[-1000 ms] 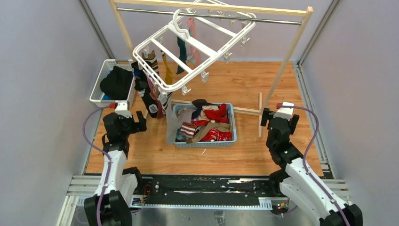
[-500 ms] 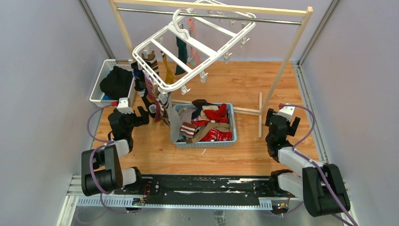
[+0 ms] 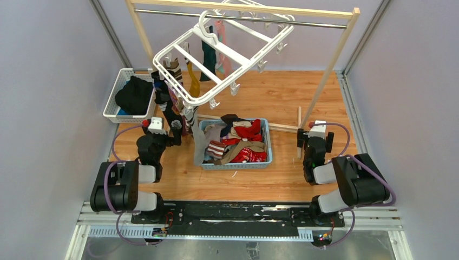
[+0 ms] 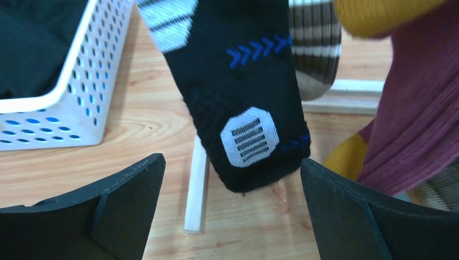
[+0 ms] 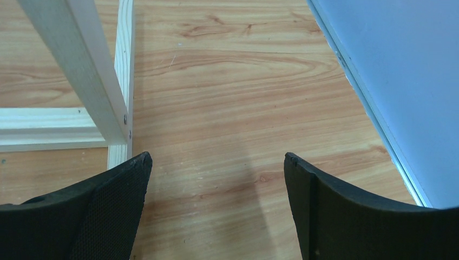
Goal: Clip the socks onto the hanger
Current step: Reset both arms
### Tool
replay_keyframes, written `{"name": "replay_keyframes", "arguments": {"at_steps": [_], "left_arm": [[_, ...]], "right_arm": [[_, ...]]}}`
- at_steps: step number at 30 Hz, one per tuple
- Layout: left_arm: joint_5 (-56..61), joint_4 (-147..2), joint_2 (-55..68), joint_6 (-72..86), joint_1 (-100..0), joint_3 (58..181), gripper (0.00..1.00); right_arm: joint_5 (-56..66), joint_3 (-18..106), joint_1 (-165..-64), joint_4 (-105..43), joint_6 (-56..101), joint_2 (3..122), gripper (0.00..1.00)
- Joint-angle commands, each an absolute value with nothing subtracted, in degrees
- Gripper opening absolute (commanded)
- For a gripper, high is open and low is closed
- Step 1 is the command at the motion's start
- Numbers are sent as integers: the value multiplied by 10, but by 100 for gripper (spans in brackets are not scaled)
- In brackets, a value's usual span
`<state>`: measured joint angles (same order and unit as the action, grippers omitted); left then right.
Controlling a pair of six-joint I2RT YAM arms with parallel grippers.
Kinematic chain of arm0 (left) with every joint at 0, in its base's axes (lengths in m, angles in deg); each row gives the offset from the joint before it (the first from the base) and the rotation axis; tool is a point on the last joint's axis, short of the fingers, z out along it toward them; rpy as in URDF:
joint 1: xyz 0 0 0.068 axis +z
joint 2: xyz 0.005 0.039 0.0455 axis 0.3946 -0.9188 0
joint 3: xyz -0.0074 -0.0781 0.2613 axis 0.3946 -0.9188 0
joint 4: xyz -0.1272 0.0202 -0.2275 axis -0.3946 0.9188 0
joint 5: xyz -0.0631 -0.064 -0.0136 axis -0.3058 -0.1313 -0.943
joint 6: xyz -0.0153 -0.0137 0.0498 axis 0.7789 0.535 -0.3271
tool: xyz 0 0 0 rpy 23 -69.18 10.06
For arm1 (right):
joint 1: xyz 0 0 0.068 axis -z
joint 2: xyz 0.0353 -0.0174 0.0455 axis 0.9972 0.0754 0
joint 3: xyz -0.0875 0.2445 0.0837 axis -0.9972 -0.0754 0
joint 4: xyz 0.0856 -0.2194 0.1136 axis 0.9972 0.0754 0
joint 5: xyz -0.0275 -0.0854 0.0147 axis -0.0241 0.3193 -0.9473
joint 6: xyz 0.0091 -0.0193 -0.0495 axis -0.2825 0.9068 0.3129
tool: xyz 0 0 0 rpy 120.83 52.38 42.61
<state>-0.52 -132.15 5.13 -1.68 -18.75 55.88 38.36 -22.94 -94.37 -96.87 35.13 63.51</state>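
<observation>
White plastic hanger tilted, knit socks dangling off its left edge, more heaped in a blue basket, left gripper gaping near a black sock, right gripper gaping over woodgrain, far clips unclear

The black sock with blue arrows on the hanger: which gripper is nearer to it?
Left. The left gripper faces the black sock, its toe hanging just ahead of the open jaws. The right gripper is far off, beside the foot of the wooden rack.
</observation>
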Motion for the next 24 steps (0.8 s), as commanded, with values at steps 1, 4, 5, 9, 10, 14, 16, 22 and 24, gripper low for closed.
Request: {"name": "replay_keyframes", "arguments": {"at_steps": [1, 4, 5, 9, 10, 14, 16, 22, 24], "left_arm": [[34, -1335, 31, -64, -206, 584, 100], [80, -1325, 28, -73, -226, 587, 100], [81, -1325, 27, -72, -226, 586, 100], [83, -1324, 30, -71, -226, 585, 100], [83, -1325, 30, -71, -226, 585, 100], [85, -1321, 31, -71, -226, 586, 100], [84, -1320, 31, -71, -226, 586, 100], [85, -1321, 31, -71, -226, 586, 100], [84, -1321, 31, -71, -226, 587, 100]], "right_arm": [[382, -215, -947, -997, 369, 644, 93], [360, -194, -920, -955, 346, 642, 93], [359, -194, -919, -952, 346, 641, 94], [354, -203, -919, -966, 351, 639, 94], [347, -201, -919, -967, 353, 640, 94], [346, -203, -920, -970, 354, 640, 94], [347, -200, -920, -968, 354, 640, 94], [346, -200, -919, -966, 354, 641, 95], [347, -201, -920, -967, 354, 640, 95]]}}
